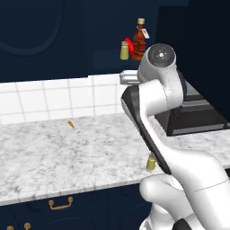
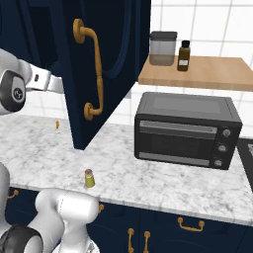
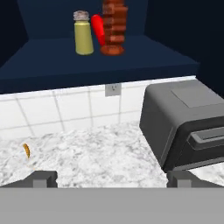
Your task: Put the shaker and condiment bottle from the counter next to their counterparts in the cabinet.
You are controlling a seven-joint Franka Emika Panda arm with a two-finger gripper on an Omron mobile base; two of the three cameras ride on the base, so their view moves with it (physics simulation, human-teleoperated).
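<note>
Already the condiment bottle (image 1: 139,41) stands on the cabinet (image 3: 87,65) shelf; the pincer (image 3: 112,178) hangs released and empty. Next, I judge, it must drop to the shaker (image 2: 89,178) near the tabletop (image 1: 67,157) edge

I get even, soft rendered light on the marble tabletop (image 1: 67,148), bright without glare. The cabinet (image 3: 87,57) interior stays dim and shadowed. Shadows are faint, edges slightly soft, no distortion at my frame edges.

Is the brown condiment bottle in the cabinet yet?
Yes: the condiment bottle stands upright on the cabinet shelf.
</note>
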